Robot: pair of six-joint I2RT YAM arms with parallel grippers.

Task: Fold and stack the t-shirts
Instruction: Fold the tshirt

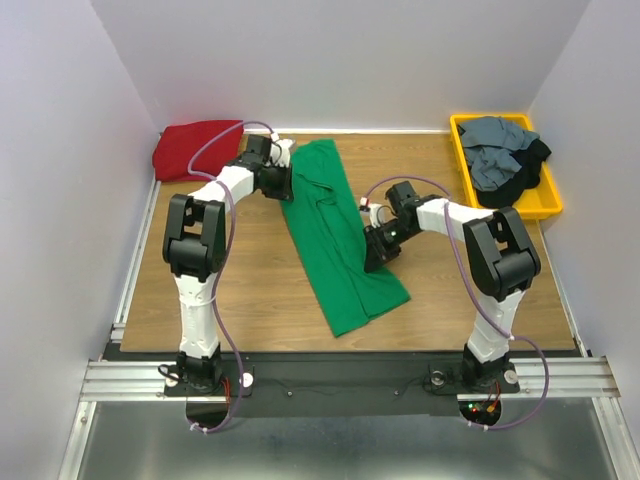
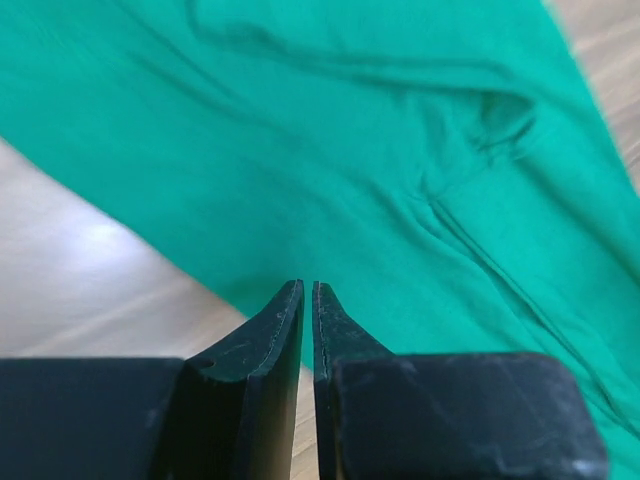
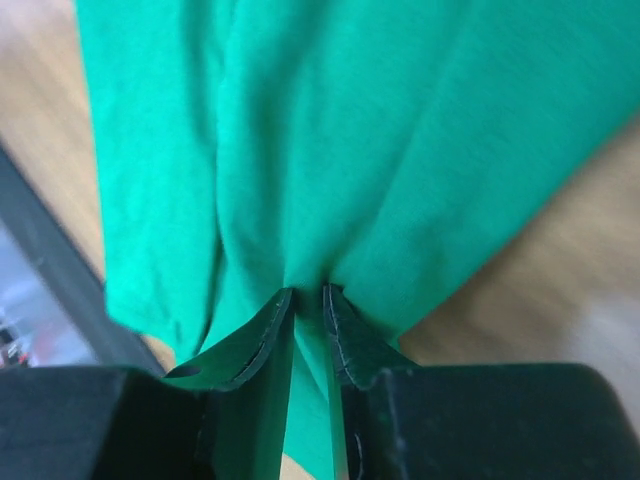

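Stretched diagonally across the tabletop [image 1: 250, 290] as 1 long strip: green t-shirt [image 1: 340, 240]. Pinched by the right gripper [image 3: 308, 295] near its lower end, cloth puckering into the jaws. At its upper left edge, left gripper [image 2: 307, 290], jaws down to a thin slit; cannot tell whether cloth is caught. Folded in the far left corner, red t-shirt [image 1: 190, 148]. Heaped in the yellow tray [image 1: 548, 205], grey and black t-shirts [image 1: 500, 160].

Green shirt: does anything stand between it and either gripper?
Nothing visible does. The right gripper pinches the green shirt, and the left gripper, nearly shut, sits right at its edge.
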